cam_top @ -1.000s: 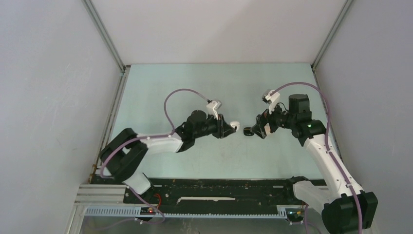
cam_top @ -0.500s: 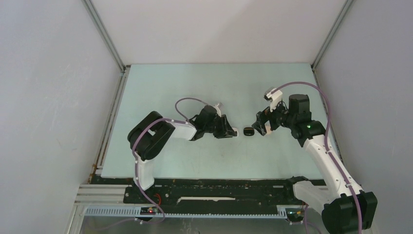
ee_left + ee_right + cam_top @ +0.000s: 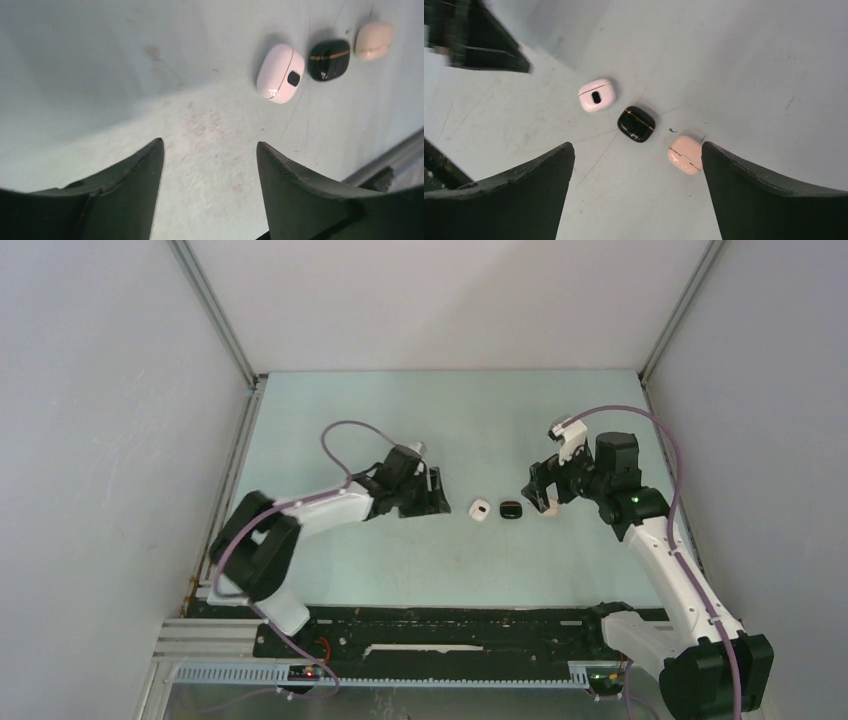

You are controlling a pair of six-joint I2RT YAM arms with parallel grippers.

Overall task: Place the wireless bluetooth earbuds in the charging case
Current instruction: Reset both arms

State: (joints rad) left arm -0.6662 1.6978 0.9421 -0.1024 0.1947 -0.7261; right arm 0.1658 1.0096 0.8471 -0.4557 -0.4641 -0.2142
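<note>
Vs. 1 s ago: L gripper [image 3: 436,496] has released the white case [image 3: 481,510] and backed off toward the table [image 3: 330,420] left edge. Jaws part open, empty. R gripper [image 3: 638,145] wide open, empty, over the black case [image 3: 636,124] and pink case [image 3: 685,154]. Pink case part-hidden in top view. Buds not visible. Count: 3 cases, shut, in a row mid-table.
</note>
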